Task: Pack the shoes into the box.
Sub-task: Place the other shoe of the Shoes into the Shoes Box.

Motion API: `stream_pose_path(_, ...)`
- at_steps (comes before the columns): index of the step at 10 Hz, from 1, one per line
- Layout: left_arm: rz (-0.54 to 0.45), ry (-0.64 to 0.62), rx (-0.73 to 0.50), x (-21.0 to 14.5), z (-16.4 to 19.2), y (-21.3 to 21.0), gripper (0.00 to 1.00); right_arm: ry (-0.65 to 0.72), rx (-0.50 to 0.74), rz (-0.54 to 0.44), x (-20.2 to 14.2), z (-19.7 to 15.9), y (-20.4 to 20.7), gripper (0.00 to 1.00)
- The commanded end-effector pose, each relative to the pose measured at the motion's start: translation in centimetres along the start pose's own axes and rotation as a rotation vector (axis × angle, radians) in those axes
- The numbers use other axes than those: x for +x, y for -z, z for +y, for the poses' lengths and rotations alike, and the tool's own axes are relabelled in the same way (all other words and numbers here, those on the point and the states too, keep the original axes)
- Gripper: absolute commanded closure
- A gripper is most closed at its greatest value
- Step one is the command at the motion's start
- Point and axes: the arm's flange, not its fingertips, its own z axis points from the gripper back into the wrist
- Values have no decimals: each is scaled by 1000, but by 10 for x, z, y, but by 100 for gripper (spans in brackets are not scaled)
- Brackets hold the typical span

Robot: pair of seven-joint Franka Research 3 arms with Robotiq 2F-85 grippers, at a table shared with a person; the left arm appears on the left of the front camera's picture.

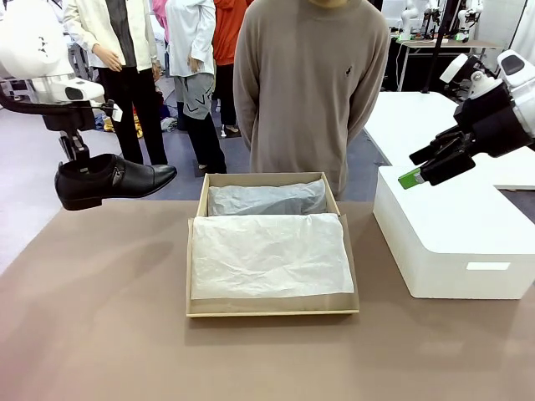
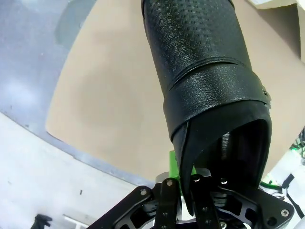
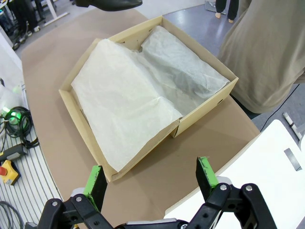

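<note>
One glossy black shoe (image 1: pixel 113 180) hangs level in the air over the table's far left corner, toe pointing toward the box. My left gripper (image 1: pixel 77 155) is shut on its heel rim from above. In the left wrist view the shoe (image 2: pixel 205 76) runs away from my left gripper (image 2: pixel 183 179), whose green pad (image 2: pixel 173 164) presses on the collar. The tan box (image 1: pixel 272 306) lies open at the table's middle, lined with white tissue paper (image 1: pixel 267 255). My right gripper (image 1: pixel 425 170) hovers open over the white block. In the right wrist view my right gripper (image 3: pixel 151 179) stands to the side of the box (image 3: pixel 202 114), and the shoe (image 3: pixel 109 3) shows at the top edge.
A large white block-like box (image 1: pixel 456 242) stands on the table at the right. A person in a beige sweater (image 1: pixel 309 83) stands at the far edge behind the box, hands out of sight. Bare table lies left of and in front of the box.
</note>
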Motion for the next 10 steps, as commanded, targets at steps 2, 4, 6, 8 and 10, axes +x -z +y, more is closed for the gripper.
stream_pose_path(2, -19, -133, 18, 6, -13, -7, 100, -17, 17, -22, 0, -3, 1, 0)
stream_pose_path(4, -32, -339, -3, 21, -42, -24, 100, -17, 17, -22, 0, -3, 1, 0)
stream_pose_path(6, -27, -517, -19, 37, -60, -40, 100, -17, 17, -22, 0, -3, 1, 0)
stream_pose_path(8, -61, -643, -44, 61, -81, -49, 100, -17, 17, -22, 0, -3, 1, 0)
stream_pose_path(10, -51, -698, -40, 77, -100, -53, 100, -17, 17, -22, 0, -3, 1, 0)
